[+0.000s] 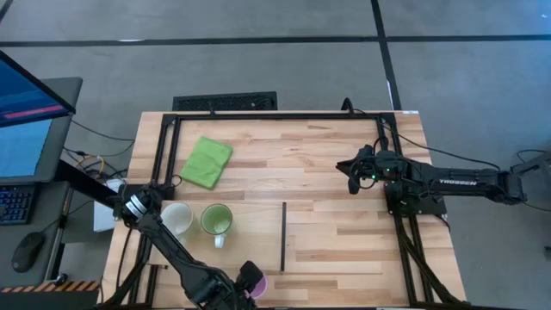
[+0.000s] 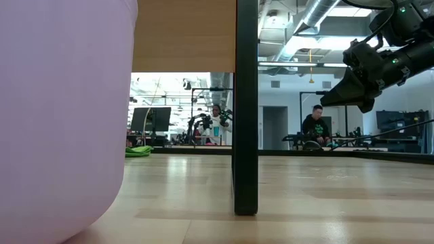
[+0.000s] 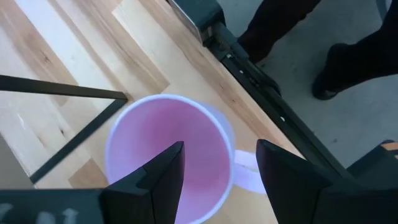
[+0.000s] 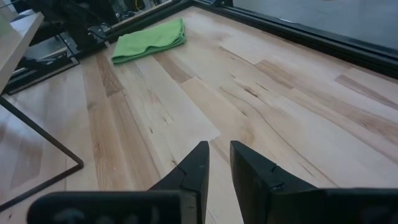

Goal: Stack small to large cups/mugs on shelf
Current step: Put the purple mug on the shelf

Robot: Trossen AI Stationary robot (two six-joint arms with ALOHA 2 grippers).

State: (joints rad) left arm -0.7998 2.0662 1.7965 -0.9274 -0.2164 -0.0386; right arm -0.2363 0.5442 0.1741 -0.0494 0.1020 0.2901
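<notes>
From above: left pincer sits at the near edge of the worktop, right over the purple mug. White mug and green mug stand side by side, just beside each other, between the purple mug and the green cloth. Shelf board carries the white and green mugs; dark strip along its edge. Right pincer waits near the far right, well apart.

Table-level view: purple mug fills the left; right arm hangs above the worktop.

Left wrist view: fingers spread wide, one inside the mug's rim, one outside, next to the handle. Not pinching yet, I judge.

Right wrist view: right pincer's fingers narrowly parted, holding nothing.

Step in hand, I reckon: grasping the purple mug. Next calls for closing on the wall, then a straight lift.
</notes>
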